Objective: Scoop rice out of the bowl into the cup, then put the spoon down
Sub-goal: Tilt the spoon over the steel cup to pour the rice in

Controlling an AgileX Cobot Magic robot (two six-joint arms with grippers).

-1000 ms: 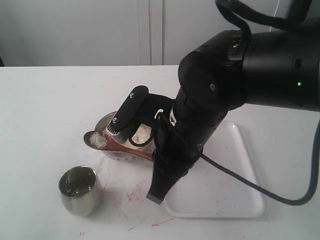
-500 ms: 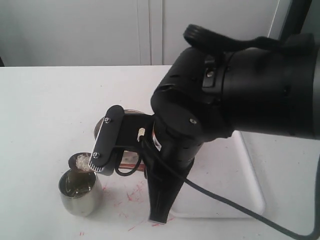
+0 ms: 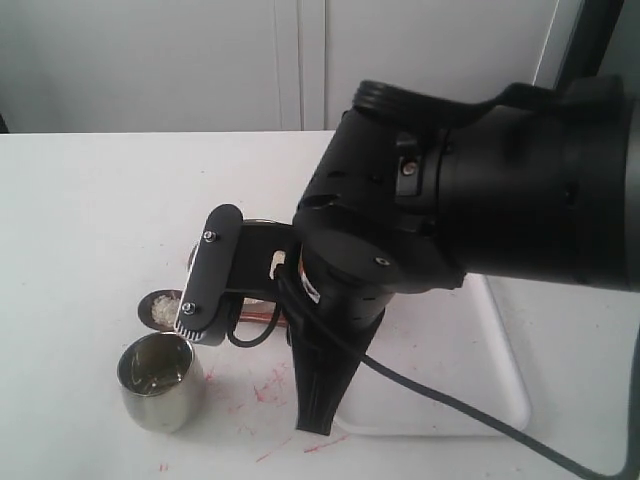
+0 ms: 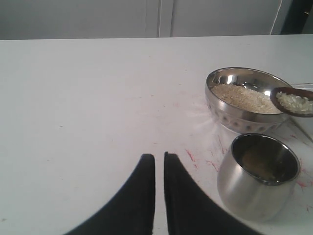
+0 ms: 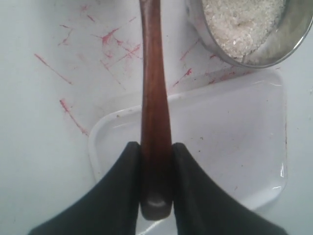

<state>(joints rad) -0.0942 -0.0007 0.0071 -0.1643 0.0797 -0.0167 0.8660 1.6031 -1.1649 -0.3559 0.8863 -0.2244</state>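
My right gripper (image 5: 156,152) is clenched on the end of the spoon (image 5: 155,98), one finger on each side of the dark wooden handle. The handle runs out from there toward the cup (image 3: 157,385). The oval scoop, level and carrying a small heap of rice (image 4: 295,102), hangs just above the cup's rim on the side facing the bowl (image 4: 239,120). From these angles I cannot quite tell whether it is over the cup's mouth or just short of it. The cup stands upright on the white worktop (image 4: 73,98), with thin red marks (image 5: 112,36) scattered around it.

The bowl sits just beyond the cup, close beside it, and more rice is heaped inside. A white tray (image 5: 234,137) lies past the bowl from the cup, under my right arm.

My left gripper (image 4: 156,159) hovers high over bare worktop well apart from the cup, its jaws drawn nearly together and holding nothing.
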